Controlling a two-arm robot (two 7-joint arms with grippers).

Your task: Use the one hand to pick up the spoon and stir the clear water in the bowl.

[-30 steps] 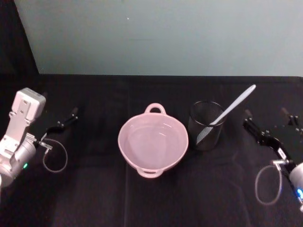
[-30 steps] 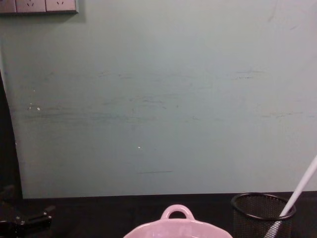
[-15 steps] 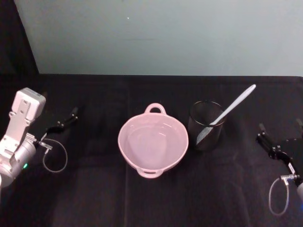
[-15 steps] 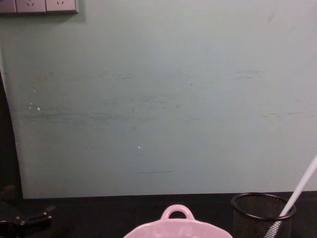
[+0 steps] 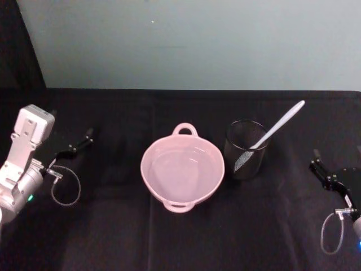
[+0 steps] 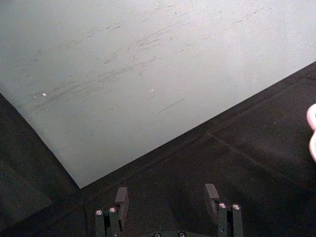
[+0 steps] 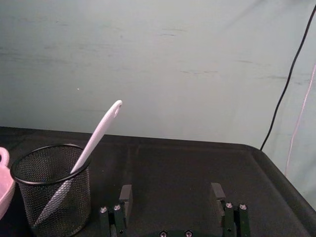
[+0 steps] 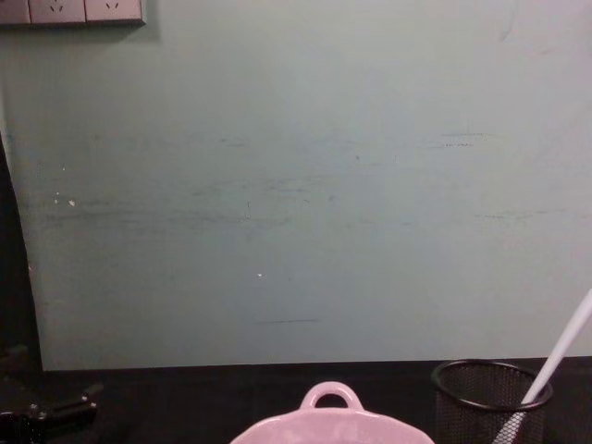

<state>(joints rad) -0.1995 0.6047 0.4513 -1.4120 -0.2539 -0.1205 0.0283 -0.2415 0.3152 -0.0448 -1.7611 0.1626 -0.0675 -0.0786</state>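
bowl: pale pink glossy bowl (image 5: 182, 172) at the middle of the table, one loop handle toward the wall, another on the near rim; its rim and far handle also show from the chest (image 8: 330, 418). water inside cannot be told apart from the glaze.
mesh cup: black wire-mesh cup (image 5: 245, 149) just beside the bowl on the robot's right, apart from it; seen too at (image 7: 52, 190) and (image 8: 490, 400).
spoon: whitish translucent spoon (image 5: 274, 129) standing tilted in the mesh cup, scoop down inside, handle leaning up and out toward the robot's right; the small hole shows at the rounded handle end (image 7: 97, 132); nothing grips it.
right gripper: right gripper (image 5: 337, 161) low at the right edge of the table, well apart from the cup; from its wrist (image 7: 171, 196) the two black fingers stand spread with nothing between them.
left gripper: left gripper (image 5: 71, 144) at the left edge of the table, well apart from the bowl; fingers spread and empty (image 6: 167, 197).
writing: no label or writing can be read.
surface: black cloth-covered table (image 5: 113, 226).
room: pale green scuffed wall (image 8: 296, 185) behind the table; white wall sockets (image 8: 72, 11) at the upper left in the chest view; a dark cable (image 7: 289, 74) hangs down the wall at the right.
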